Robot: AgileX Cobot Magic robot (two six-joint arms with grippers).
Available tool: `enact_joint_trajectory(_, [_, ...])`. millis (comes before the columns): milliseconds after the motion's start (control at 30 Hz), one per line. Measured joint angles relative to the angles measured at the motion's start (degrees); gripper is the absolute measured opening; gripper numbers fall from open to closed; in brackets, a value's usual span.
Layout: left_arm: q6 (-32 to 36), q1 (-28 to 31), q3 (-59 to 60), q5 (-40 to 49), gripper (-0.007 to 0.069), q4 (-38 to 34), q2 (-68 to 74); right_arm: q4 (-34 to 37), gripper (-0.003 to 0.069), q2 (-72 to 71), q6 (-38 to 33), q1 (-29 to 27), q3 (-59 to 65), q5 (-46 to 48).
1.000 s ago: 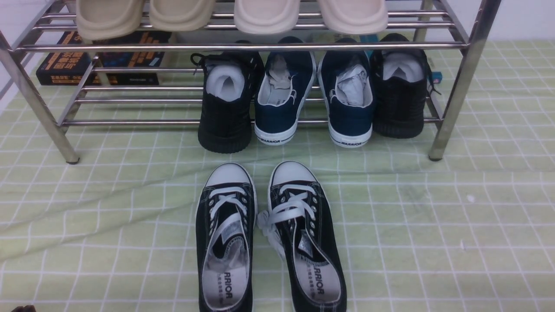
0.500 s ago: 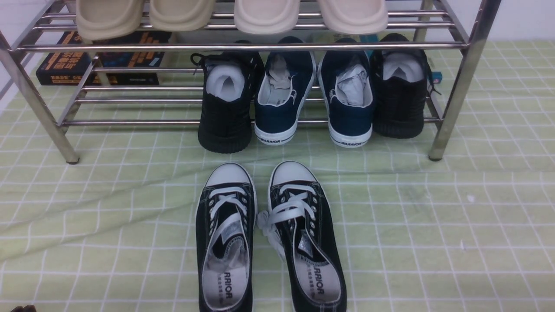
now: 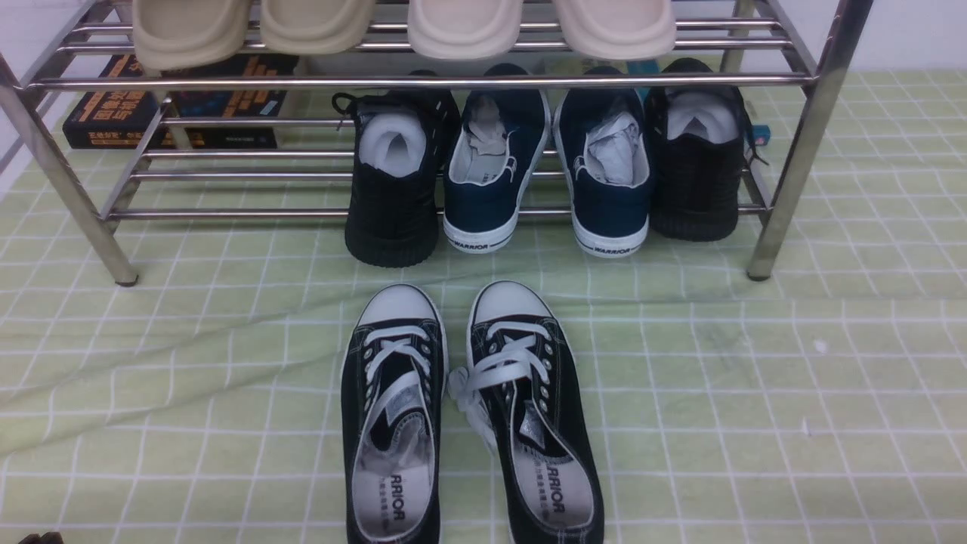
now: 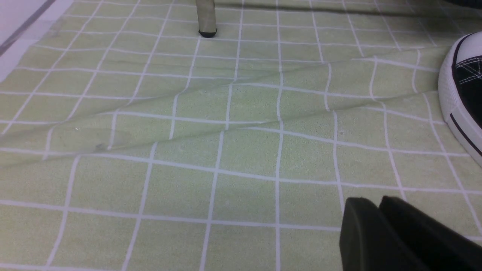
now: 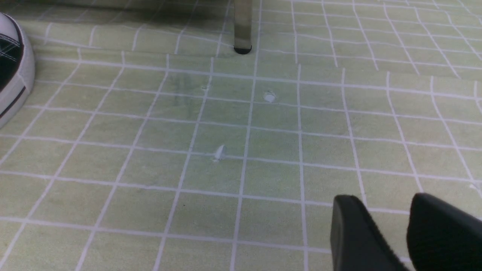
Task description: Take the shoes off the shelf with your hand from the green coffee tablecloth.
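The shoes, black canvas sneakers with white laces and toe caps, lie side by side on the green coffee tablecloth (image 3: 755, 393): one (image 3: 393, 423) on the left, the other (image 3: 529, 423) on the right, toes toward the shelf (image 3: 423, 79). My left gripper (image 4: 376, 201) hangs low over bare cloth with its fingers pressed together, empty; the left shoe's toe (image 4: 465, 75) lies off to one side. My right gripper (image 5: 386, 199) is open over bare cloth, nothing between its fingers; the other shoe's toe (image 5: 11, 67) is far off. In the front view only a dark sliver of the left arm shows at the bottom left corner.
The lower tier carries two navy sneakers (image 3: 491, 174) between two black shoes stuffed with white paper (image 3: 393, 181). Beige slippers (image 3: 461, 26) sit on the upper tier. Books (image 3: 174, 113) lie behind at the left. Shelf legs (image 4: 206, 22) (image 5: 243, 26) stand on the wrinkled cloth.
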Motion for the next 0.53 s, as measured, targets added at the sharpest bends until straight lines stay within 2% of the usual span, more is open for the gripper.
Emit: enact_joint_trajectory(533, [0.0, 0.0, 0.0, 0.0, 0.0092, 0.7, 0.0, 0.0, 0.0238, 0.0, 0.0, 0.0, 0.0, 0.0])
